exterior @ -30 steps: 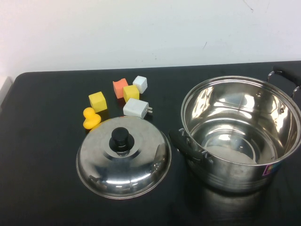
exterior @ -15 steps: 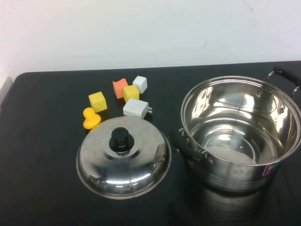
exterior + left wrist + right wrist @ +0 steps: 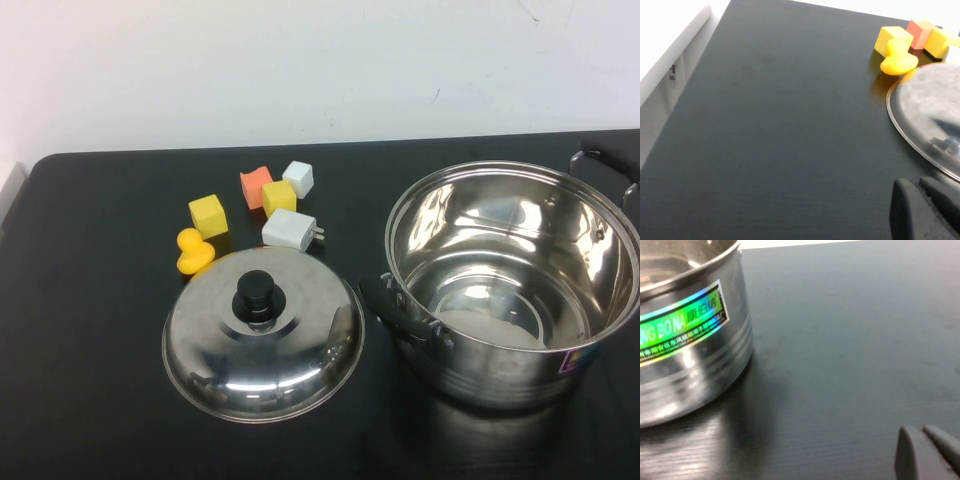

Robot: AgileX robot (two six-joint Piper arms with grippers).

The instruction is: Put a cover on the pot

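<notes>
The pot (image 3: pixel 510 280), a large shiny steel stockpot with black side handles, stands open and empty at the right of the black table. Its wall with a shimmering sticker shows in the right wrist view (image 3: pixel 685 340). The domed steel lid (image 3: pixel 263 345) with a black knob (image 3: pixel 256 290) lies on the table to the pot's left, and its rim shows in the left wrist view (image 3: pixel 927 110). My left gripper (image 3: pixel 916 184) is shut and empty, low over the table near the lid's edge. My right gripper (image 3: pixel 919 430) is shut and empty, low beside the pot. Neither gripper shows in the high view.
Behind the lid lie a yellow rubber duck (image 3: pixel 193 251), a yellow cube (image 3: pixel 208 215), an orange cube (image 3: pixel 256 187), another yellow cube (image 3: pixel 279 197), a white cube (image 3: pixel 298 178) and a white charger plug (image 3: pixel 290 230). The table's left edge (image 3: pixel 700 55) borders a white surface.
</notes>
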